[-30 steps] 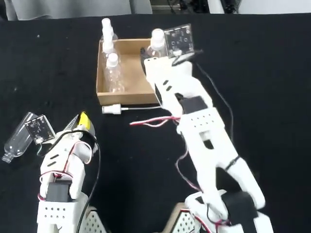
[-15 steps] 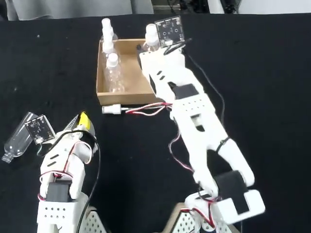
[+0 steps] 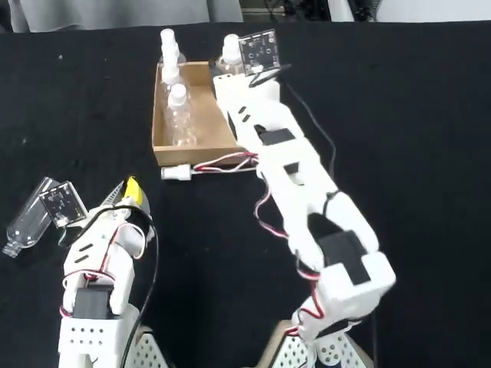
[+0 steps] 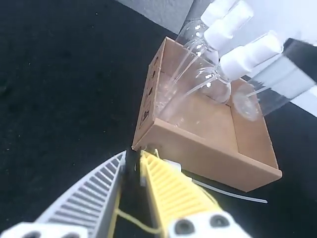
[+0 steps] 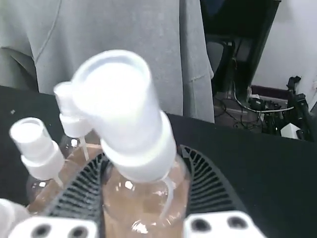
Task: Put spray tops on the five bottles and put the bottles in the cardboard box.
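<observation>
The cardboard box (image 3: 193, 156) stands at the back of the black table, with three capped clear bottles (image 3: 178, 107) upright along its left wall. My right gripper (image 3: 230, 69) is shut on a fourth bottle (image 3: 230, 47) with a white spray top, held upright over the box's far right corner. The right wrist view shows that bottle (image 5: 126, 129) between the black fingers (image 5: 210, 186). A bare bottle (image 3: 23, 222) lies at the table's left edge. A loose spray top (image 3: 179, 172) lies in front of the box. My left gripper (image 3: 129, 192) is shut, holding nothing, short of that top.
The left wrist view looks past the shut grey and yellow fingers (image 4: 166, 188) to the box (image 4: 198, 153) and the loose top's thin tube (image 4: 233, 194). Red and white wires (image 3: 230, 161) from the right arm hang over the box's front right corner.
The right arm has swung left and farther back, carrying its capped bottle from beside the box's right wall to over its far right corner. The left arm has kept still.
</observation>
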